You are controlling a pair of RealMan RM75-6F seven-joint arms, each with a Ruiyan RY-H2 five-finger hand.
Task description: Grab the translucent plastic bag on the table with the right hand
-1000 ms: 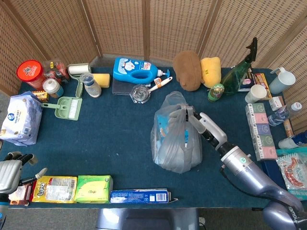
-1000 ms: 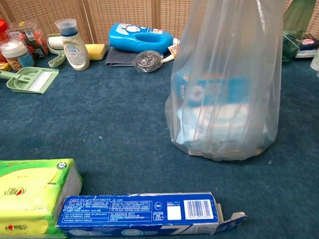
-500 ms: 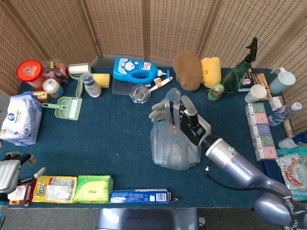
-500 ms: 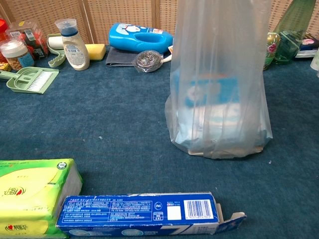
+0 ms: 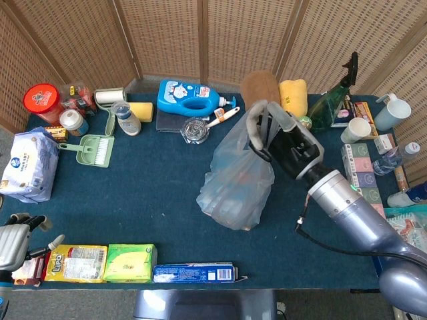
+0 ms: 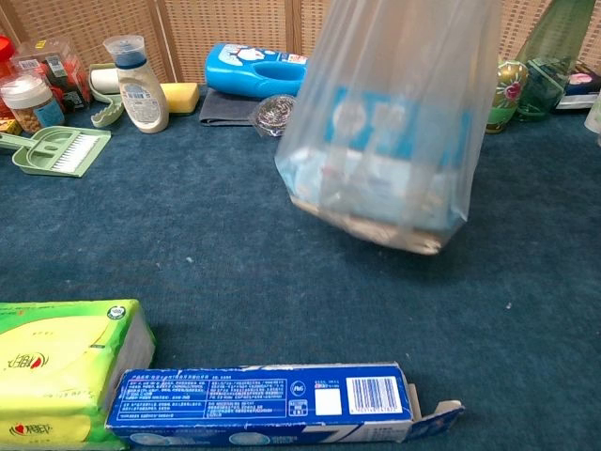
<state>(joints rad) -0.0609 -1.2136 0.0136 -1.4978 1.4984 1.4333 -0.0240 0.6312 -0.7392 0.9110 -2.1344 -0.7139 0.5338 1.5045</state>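
Observation:
The translucent plastic bag hangs in the air above the blue table, tilted, with blue and white packs inside. My right hand grips its handles from the side at mid-table. In the chest view the bag floats clear of the cloth with its bottom swung left; the right hand is out of that frame. My left hand rests at the table's front left corner, holding nothing, its fingers apart.
A blue toothpaste box, green tissue pack and yellow pack line the front edge. A blue detergent bottle, steel scourer, brown and yellow plush items and green bottle stand behind. Boxes crowd the right side.
My right hand rose and moved back-right with the bag's handles. The bag left the table and swung, its bottom tipping to the left.

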